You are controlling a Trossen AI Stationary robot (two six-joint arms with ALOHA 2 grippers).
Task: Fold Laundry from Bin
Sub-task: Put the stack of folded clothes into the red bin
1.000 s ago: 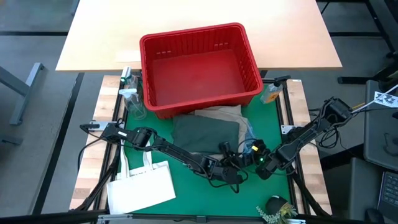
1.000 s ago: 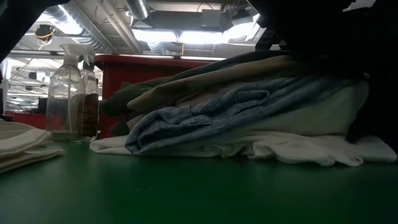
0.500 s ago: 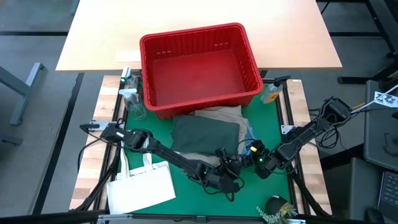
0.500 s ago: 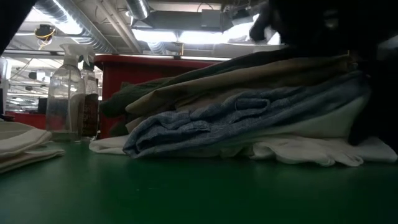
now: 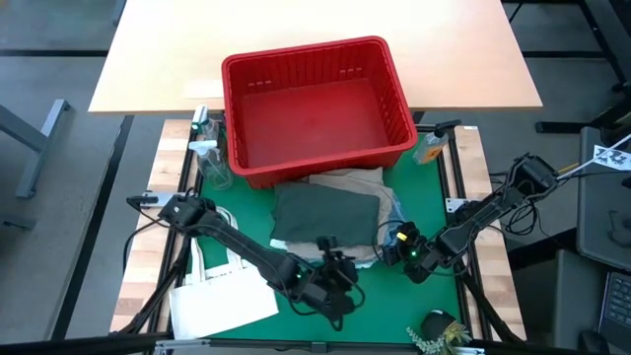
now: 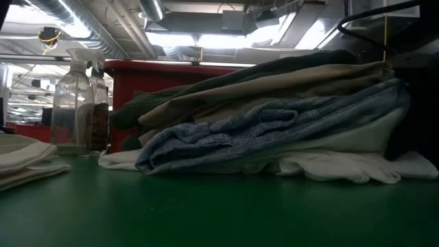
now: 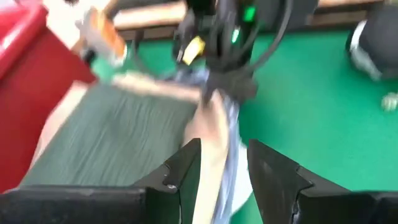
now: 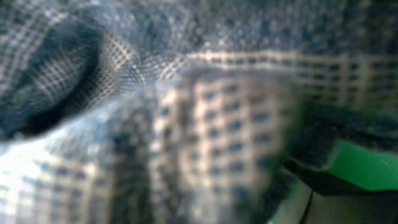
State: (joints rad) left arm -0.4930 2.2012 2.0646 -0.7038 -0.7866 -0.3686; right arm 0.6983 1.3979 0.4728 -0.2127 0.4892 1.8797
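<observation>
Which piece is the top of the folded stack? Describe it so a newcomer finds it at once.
Start at the red bin; the stack of laundry lies on the green mat just in front of it. The top piece is the dark green cloth, a flat rectangle covering the tan and blue-striped layers underneath.

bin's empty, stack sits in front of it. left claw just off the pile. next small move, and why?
Probably pull the left claw clear of the folded stack and park it. The red bin holds nothing, the garments lie layered with dark green on top, and its fingers stand apart, gripping no cloth. The right claw sits against the stack's edge, so withdraw gently.
</observation>
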